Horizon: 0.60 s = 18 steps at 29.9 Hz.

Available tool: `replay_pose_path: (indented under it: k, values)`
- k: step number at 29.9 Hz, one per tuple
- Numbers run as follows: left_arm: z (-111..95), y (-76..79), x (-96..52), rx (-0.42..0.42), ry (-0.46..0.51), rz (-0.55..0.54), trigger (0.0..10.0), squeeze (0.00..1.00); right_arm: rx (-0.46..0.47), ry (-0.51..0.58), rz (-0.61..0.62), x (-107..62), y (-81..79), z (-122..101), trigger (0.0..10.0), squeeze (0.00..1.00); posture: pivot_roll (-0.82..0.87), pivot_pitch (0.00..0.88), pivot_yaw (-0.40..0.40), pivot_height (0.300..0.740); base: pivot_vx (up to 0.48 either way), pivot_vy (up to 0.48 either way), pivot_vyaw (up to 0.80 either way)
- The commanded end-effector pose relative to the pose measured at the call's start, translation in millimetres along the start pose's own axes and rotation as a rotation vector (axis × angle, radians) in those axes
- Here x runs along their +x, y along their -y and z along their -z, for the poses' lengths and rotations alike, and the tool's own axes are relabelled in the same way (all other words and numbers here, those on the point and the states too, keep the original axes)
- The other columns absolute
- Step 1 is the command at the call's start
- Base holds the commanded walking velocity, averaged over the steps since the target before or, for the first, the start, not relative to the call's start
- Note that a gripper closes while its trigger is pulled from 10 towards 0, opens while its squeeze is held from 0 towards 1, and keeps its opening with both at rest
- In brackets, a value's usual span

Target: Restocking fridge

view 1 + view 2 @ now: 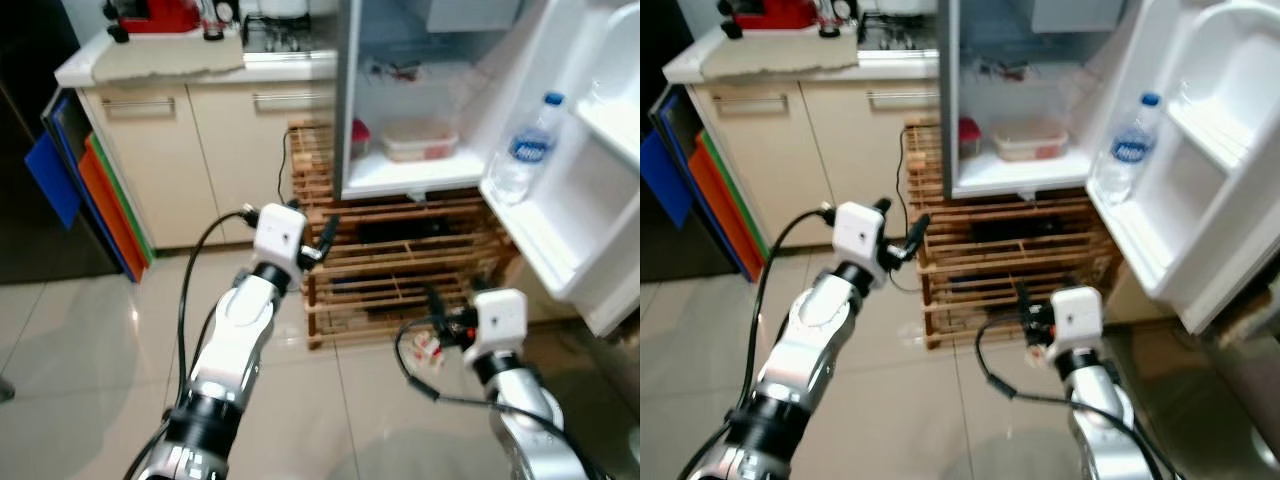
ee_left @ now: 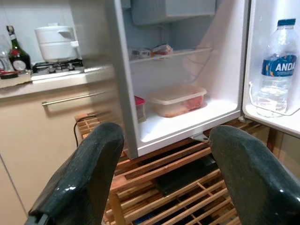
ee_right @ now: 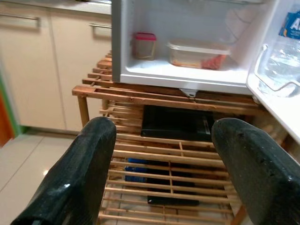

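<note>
A small white fridge stands open on a slatted wooden rack. On its bottom shelf lie a clear food container and a red-lidded jar. A water bottle stands in the door shelf, which swings out to the right. My left gripper is raised in front of the rack, left of the fridge opening, open and empty. My right gripper hovers lower, below the fridge and near the rack's bottom shelves, also open with nothing between its fingers.
Left of the fridge is a beige cabinet topped by a counter with a stove and a red appliance. Blue, orange and green boards lean at far left. A black box sits in the rack. Tiled floor lies below.
</note>
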<state>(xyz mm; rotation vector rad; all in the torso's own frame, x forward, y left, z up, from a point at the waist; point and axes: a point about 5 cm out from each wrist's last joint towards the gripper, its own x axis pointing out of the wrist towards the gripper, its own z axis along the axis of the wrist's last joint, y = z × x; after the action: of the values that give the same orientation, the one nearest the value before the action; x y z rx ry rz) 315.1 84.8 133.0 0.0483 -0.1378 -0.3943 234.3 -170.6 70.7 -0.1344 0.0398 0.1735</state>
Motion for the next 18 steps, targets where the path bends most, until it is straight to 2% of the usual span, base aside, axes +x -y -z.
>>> replay_pose_path:
  k: [1,3,8,10,13,14,15,16,17,18]
  values:
    - [-3,7.6,8.3,0.001,0.006,0.021,10.0,0.0,-0.032,0.0,-0.008,-2.7,4.0,0,10.0,0.0,-0.07,0.013,0.038,0.74,0.394,-0.266,0.0]
    - [-3,8.3,9.2,0.0,0.006,0.022,10.0,0.0,-0.031,-0.005,-0.004,-3.0,4.4,2,10.0,0.0,-0.07,0.009,0.035,0.74,0.396,-0.266,0.0]
    - [-5,8.6,11.8,-0.015,0.018,0.012,10.0,0.0,-0.046,-0.046,-0.025,-5.2,3.2,12,10.0,0.0,-0.07,0.01,0.039,0.74,0.428,0.0,0.0]
    - [-1,5.8,12.3,-0.016,-0.001,0.003,10.0,0.0,-0.098,-0.136,-0.126,-15.6,-3.0,33,10.0,0.0,-0.07,0.002,0.04,0.74,0.0,0.0,0.0]
    - [1,2.3,13.0,-0.013,-0.009,-0.004,10.0,0.0,-0.096,-0.286,-0.154,-34.9,1.7,63,10.0,0.0,-0.08,0.001,0.038,0.74,0.0,0.0,0.0]
    - [1,2.3,13.0,-0.013,-0.009,-0.004,10.0,0.0,-0.096,-0.286,-0.154,-34.9,1.7,63,10.0,0.0,-0.08,0.001,0.038,0.74,0.0,0.0,0.0]
    - [6,-0.5,14.3,0.001,-0.036,-0.02,10.0,0.0,-0.083,-0.408,-0.137,-54.5,11.2,85,10.0,0.0,-0.08,0.0,0.04,0.74,0.0,0.0,0.0]
    - [9,-1.2,14.8,0.01,-0.051,-0.024,10.0,0.0,-0.071,-0.455,-0.127,-62.2,15.0,93,10.0,0.0,-0.08,0.0,0.04,0.74,0.0,0.0,0.0]
    - [9,-1.2,14.8,0.01,-0.051,-0.024,10.0,0.0,-0.071,-0.455,-0.127,-62.2,15.0,93,10.0,0.0,-0.08,0.0,0.04,0.74,0.0,0.0,0.0]
    - [17,-0.5,15.6,0.019,-0.103,-0.016,10.0,0.0,-0.037,-0.609,-0.09,-81.0,24.3,115,10.0,0.0,-0.08,0.0,0.04,0.74,0.0,0.0,0.0]
